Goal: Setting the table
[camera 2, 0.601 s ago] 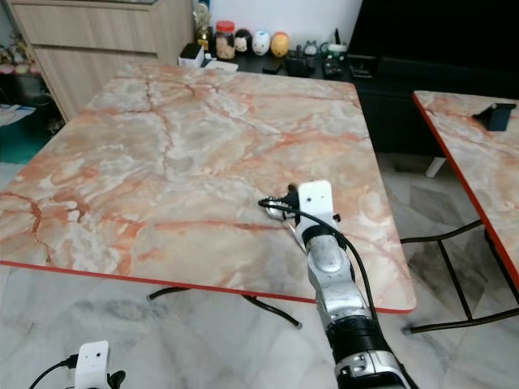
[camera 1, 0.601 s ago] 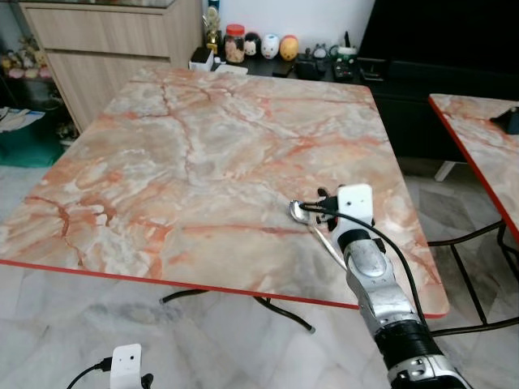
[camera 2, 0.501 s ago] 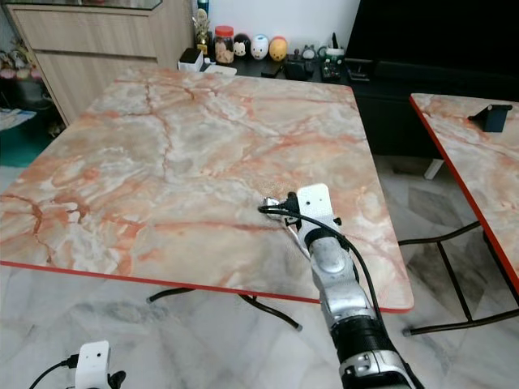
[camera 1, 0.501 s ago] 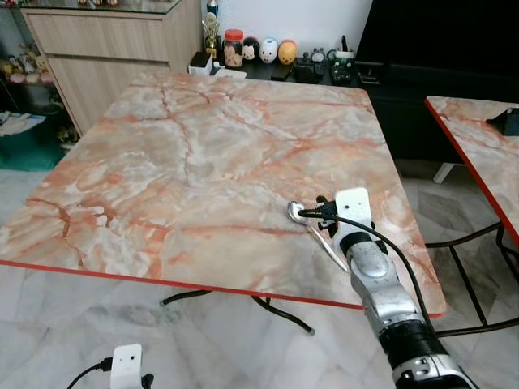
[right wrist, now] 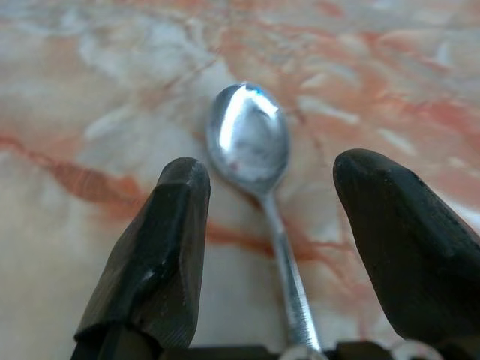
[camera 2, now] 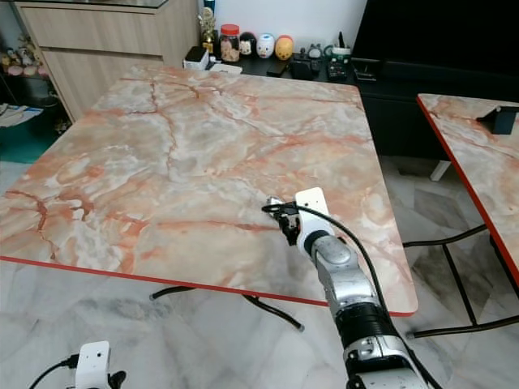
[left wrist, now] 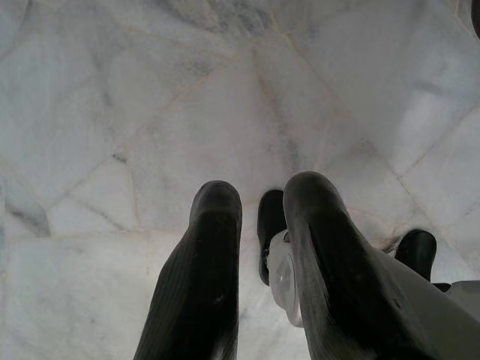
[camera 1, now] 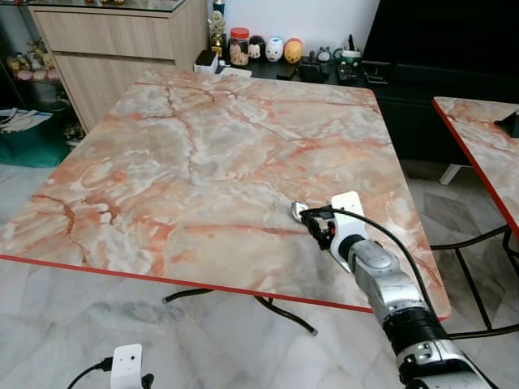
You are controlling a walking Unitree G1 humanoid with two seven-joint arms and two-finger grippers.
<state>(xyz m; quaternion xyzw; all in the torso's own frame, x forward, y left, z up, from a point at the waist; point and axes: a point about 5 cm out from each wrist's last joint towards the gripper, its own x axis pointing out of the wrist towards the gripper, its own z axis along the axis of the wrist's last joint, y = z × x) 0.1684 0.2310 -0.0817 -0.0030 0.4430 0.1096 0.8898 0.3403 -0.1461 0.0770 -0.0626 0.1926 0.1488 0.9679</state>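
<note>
Right gripper (right wrist: pixel 270 225) low over table, fingers (right wrist: pixel 161 247) spread wide, gripping nothing; spoon (right wrist: pixel 251 146) lies flat on marble table (camera 1: pixel 203 162) between fingers, bowl just beyond tips, handle running back under wrist. Spoon near table's right front corner. Left gripper (left wrist: pixel 259 225) hangs idle over floor tiles (left wrist: pixel 112 112), fingers slightly parted, nothing held

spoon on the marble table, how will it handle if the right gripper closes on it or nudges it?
The spoon looks like polished metal, so probably stiff and light. It lies flat on the smooth marble table, so a nudge would likely slide or spin it rather than roll it. The thin handle between the open right gripper fingers may slip when pinched.
</note>
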